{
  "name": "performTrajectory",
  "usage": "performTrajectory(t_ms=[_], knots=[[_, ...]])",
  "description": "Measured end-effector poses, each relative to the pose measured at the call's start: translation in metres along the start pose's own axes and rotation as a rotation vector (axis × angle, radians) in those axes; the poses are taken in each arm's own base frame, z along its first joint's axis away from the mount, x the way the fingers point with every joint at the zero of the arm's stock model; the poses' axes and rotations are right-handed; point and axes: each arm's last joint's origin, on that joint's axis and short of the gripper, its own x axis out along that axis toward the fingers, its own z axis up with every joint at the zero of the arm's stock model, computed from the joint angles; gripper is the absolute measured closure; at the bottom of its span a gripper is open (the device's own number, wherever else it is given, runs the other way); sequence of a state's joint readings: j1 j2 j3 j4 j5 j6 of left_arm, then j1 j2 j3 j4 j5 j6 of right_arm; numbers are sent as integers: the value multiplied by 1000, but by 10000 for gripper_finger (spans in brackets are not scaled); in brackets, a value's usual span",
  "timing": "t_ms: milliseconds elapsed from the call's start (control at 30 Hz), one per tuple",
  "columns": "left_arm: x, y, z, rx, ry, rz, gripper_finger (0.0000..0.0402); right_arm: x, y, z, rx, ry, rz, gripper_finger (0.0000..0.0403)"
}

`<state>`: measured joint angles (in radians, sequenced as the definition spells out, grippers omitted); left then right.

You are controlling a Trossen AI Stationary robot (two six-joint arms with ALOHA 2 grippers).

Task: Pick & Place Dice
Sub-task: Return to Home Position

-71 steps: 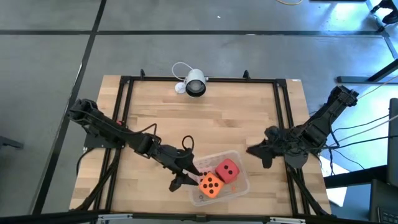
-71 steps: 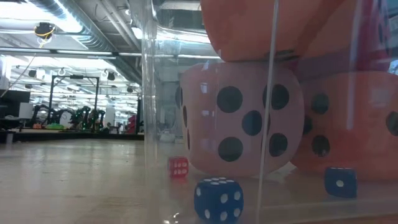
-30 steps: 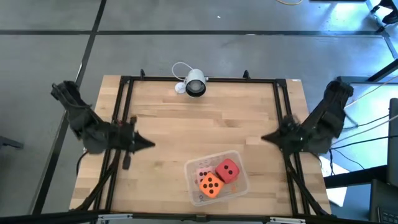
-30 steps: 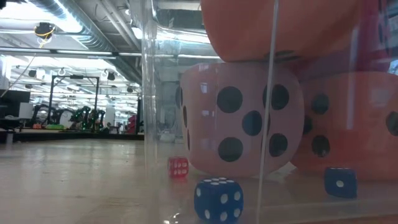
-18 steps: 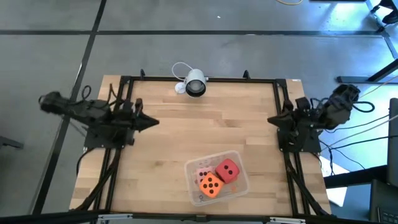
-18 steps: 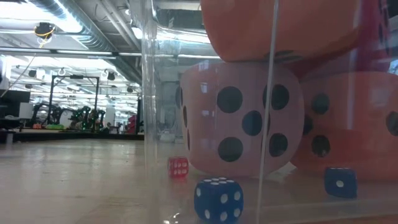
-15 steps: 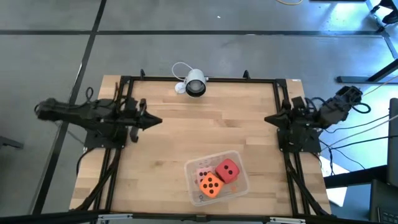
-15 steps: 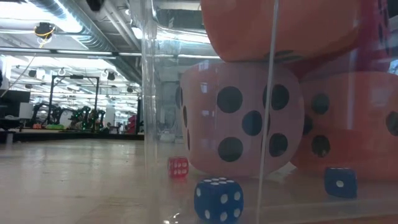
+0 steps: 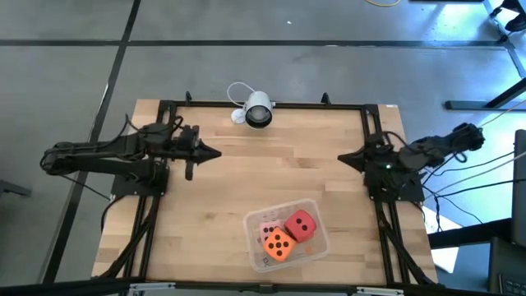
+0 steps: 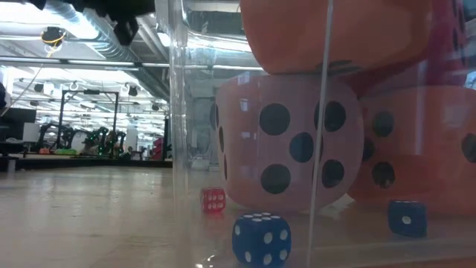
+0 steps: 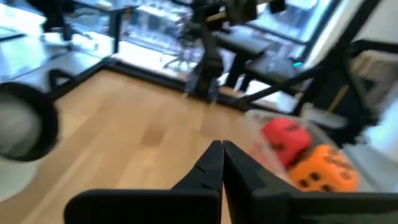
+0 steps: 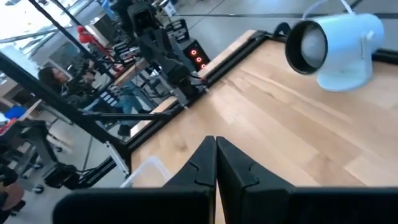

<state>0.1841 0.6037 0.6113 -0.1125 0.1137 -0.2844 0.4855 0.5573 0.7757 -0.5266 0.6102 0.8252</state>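
The soft orange, red and pale pink dice [image 9: 279, 243] lie inside the clear rectangular plastic tub [image 9: 319, 244] on the wooden desk [image 9: 288, 164]; the left end effector [image 9: 209, 154] and right end effector [image 9: 345, 158], both clenched on nothing, hover well apart from it; the right looks slightly nearer.

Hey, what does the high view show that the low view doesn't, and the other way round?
Only the high view: the white lamp at the table's far edge, and where the arms sit, left arm by the left edge, right arm by the right, jaws shut, both away from the tub.
Only the low view: two small blue dice, a small red die and the room behind.
Both: the tub with the pink die and an orange die.
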Motion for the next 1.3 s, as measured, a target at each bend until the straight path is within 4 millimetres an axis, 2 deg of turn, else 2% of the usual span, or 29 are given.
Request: performTrajectory(t_ms=[167, 400, 567, 733, 933, 1133, 1300], knots=[[2, 5, -8, 11, 0, 44, 398, 17, -12, -22, -4, -29, 0, 401], [4, 17, -50, -75, -91, 6, 398, 30, -32, -47, -27, -71, -12, 401], [-2, 20, -62, -83, -130, -6, 398, 41, -47, -64, -51, -89, 46, 401], [-3, 20, -63, -74, -132, -7, 398, 54, -67, -73, -62, -143, 94, 401], [-3, 21, -64, -59, -129, 11, 398, 60, -81, -65, -94, -233, 152, 401], [-2, 26, -72, -24, -67, 120, 398, 63, -90, -59, -138, -188, 210, 401], [-3, 27, -74, -4, -52, 161, 398, 64, -99, -55, -170, -180, 169, 401]])
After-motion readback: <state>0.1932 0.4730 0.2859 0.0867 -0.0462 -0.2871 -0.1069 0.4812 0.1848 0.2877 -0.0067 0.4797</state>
